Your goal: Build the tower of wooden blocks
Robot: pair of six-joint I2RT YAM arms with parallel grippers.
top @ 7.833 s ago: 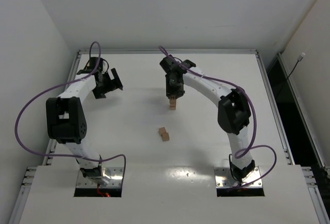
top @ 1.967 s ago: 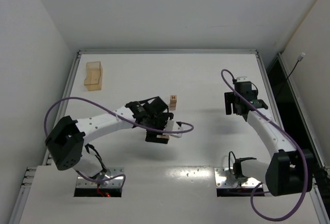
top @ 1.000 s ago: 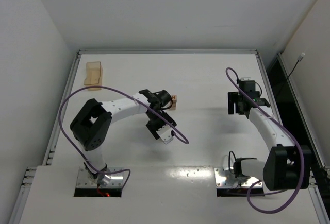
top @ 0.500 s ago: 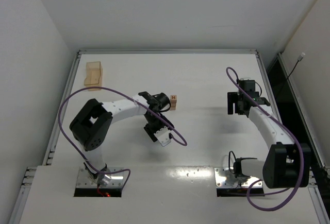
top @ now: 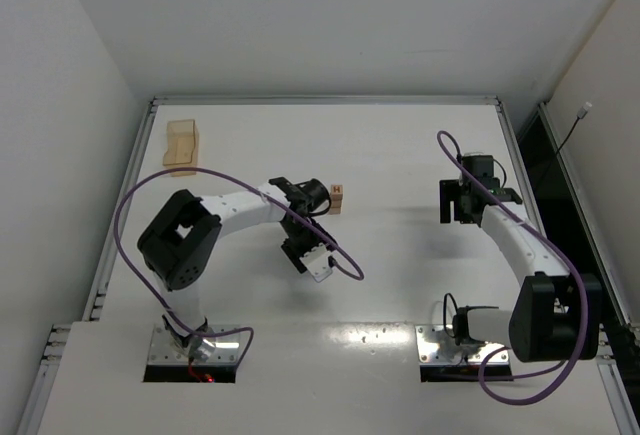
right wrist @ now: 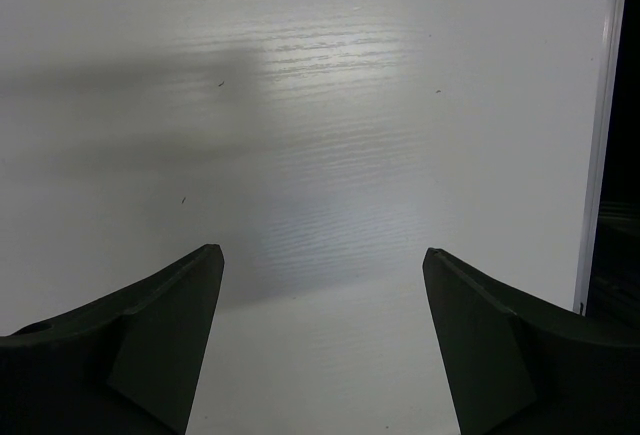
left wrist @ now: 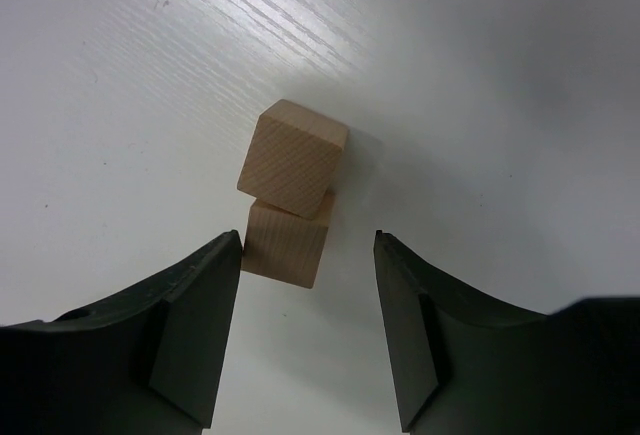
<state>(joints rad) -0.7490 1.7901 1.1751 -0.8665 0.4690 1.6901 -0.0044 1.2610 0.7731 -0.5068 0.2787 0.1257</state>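
**Left arm lines up on loose blocks while the tower waits**

Your left end effector (left wrist: 309,240) hangs over the desk (top: 400,285) with its fingers half open and nothing gripped. The nearer block (left wrist: 285,247) of a touching pair sits between the tips, closer to the finger on the left of the wrist view. The second block (left wrist: 297,167) lies just beyond it. You appear to be at the pick-up step. The next move calls for centring on the nearer block alone, closing without nudging its neighbour, and carrying it to the tower (top: 338,198), which stands a little farther out. Your right end effector (right wrist: 322,252) sits off to the right, fingers apart and empty. In the earliest frame that arm was at the tower and your left was in the far-left corner, where tan pieces (top: 182,146) now lie uncovered.
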